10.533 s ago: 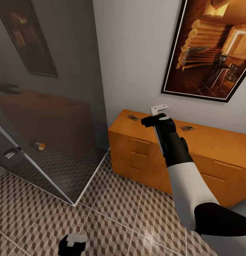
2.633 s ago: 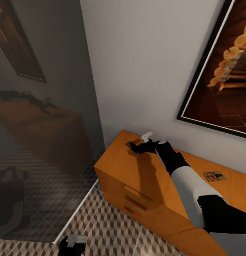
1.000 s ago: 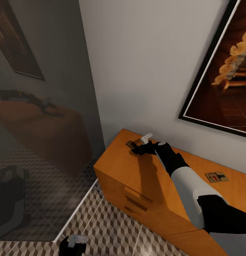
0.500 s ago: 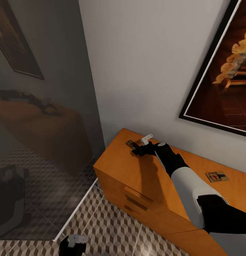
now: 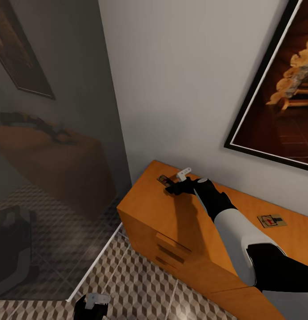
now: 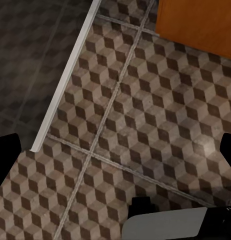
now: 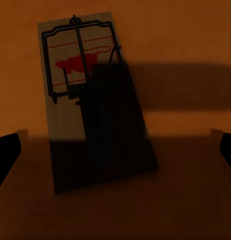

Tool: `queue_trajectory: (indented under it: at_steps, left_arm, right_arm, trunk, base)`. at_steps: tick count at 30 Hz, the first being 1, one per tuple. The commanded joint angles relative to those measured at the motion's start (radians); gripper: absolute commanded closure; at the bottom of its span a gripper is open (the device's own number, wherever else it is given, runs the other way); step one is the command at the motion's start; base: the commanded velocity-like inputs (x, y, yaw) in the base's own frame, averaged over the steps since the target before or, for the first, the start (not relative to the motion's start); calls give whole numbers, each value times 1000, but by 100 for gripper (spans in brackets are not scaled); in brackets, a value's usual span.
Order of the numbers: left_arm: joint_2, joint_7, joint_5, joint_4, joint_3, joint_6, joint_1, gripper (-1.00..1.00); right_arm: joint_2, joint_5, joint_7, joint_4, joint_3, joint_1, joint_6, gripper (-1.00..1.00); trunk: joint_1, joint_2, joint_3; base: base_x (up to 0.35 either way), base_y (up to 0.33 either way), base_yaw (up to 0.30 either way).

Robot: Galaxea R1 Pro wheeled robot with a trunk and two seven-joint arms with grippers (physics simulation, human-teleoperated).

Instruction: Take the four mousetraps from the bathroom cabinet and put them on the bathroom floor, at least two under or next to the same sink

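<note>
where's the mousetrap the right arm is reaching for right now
In the head view, that mousetrap lies flat on the cabinet top near its far left corner, just ahead of the right tool.

Soft, even light fills the head view, with a pale wall and no hard glare. The right arm (image 5: 225,218) throws a long dark shadow across the cabinet (image 5: 180,231) top toward its front edge. Dim reflections haze the glass panel (image 5: 51,155). In the right wrist view the mousetrap (image 7: 90,95) lies half in heavy shadow, murky and slightly soft. The bathroom floor (image 6: 145,115) renders crisply, with one faint sheen.
</note>
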Motion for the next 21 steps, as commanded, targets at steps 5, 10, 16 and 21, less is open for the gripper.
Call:
queue_trajectory:
  at_steps: [5,10,16,21]
  left_arm:
    - [-1,2,7,4,-9,-7,-2,-100]
    - [-1,2,7,4,-9,-7,-2,-100]
    - [-1,2,7,4,-9,-7,-2,-100]
    - [-1,2,7,4,-9,-7,-1,-100]
  right_arm:
    - [0,10,5,-2,0,-1,4,-100]
    - [0,10,5,-2,0,0,4,-100]
    - [0,10,5,-2,0,0,4,-100]
    - [0,10,4,-2,0,0,4,100]
  trunk:
    - [1,-2,-2]
    - [1,-2,-2]
    - [1,-2,-2]
    - [1,-2,-2]
  base:
    - [0,0,0]
    - [0,0,0]
    - [0,0,0]
    - [0,0,0]
